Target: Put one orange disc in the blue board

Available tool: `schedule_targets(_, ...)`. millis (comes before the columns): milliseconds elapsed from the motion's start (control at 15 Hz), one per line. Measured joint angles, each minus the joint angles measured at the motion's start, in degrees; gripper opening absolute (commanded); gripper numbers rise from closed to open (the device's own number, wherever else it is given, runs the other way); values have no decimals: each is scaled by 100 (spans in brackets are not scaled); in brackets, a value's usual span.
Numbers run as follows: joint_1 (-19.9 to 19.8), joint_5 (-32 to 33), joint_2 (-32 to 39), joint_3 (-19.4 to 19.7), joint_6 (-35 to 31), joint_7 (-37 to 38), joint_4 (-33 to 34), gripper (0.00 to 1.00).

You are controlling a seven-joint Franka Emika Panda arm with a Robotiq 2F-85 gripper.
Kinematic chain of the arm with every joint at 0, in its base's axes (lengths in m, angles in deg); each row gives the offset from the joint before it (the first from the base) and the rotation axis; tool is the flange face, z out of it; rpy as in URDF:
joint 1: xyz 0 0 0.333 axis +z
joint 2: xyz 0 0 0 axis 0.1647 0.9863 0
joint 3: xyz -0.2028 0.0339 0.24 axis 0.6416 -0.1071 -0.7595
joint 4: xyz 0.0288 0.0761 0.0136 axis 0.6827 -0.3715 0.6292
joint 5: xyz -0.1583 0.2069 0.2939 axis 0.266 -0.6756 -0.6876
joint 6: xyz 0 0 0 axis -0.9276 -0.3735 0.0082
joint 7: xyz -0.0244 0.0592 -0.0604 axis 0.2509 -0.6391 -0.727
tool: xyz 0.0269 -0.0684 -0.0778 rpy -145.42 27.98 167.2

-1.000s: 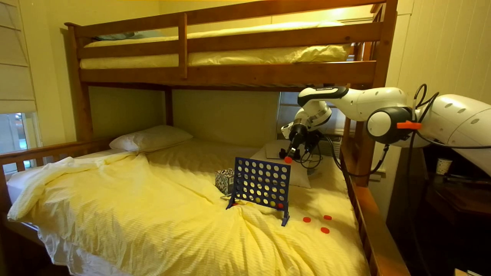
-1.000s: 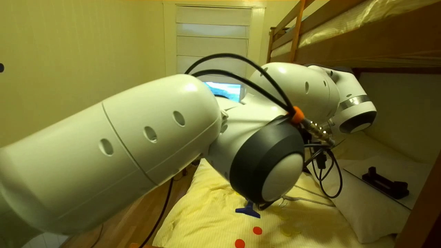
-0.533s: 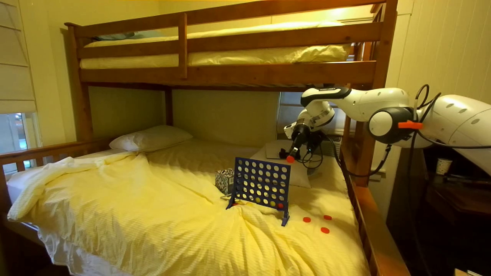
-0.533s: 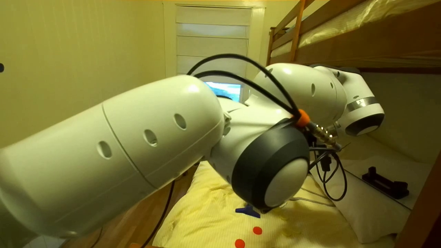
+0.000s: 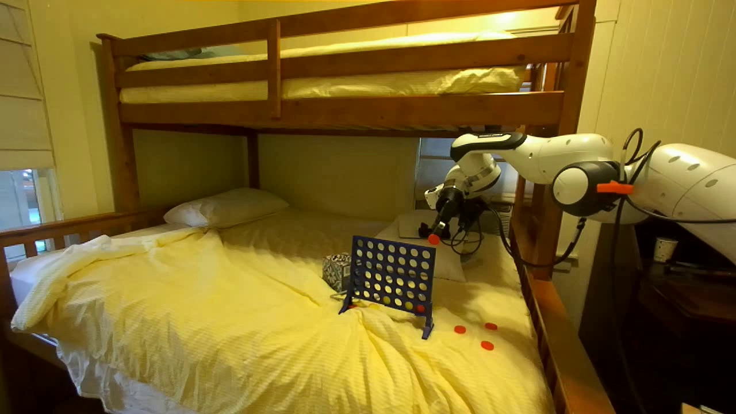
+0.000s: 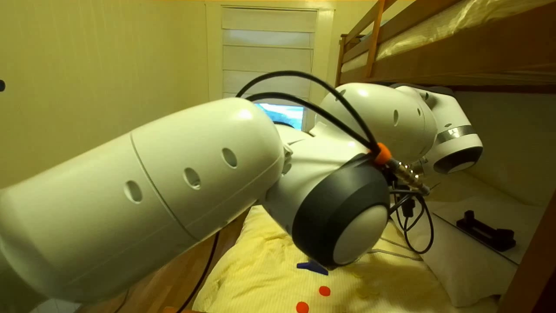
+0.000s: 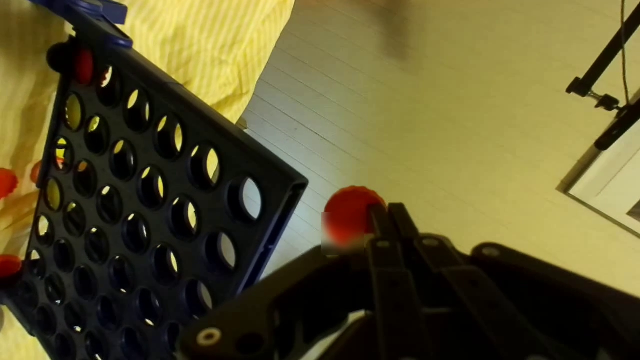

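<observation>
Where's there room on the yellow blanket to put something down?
In an exterior view, the wrinkly blanket looks bare between the wooden end rail and the patterned box. It's crowded around the blue board: the box behind it, three orange discs beside it, and the pincer nearby holding another disc.

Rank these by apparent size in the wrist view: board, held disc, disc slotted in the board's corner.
Largest: board, running out of frame.
Next: held disc.
Smallest: slotted disc, partly hidden and farther from the camera, so true disc sizes stay unsure.
</observation>
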Motion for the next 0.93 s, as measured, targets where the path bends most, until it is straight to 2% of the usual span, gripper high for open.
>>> schedule_targets(933,-101,0,93,-122,0,-113,13,1)
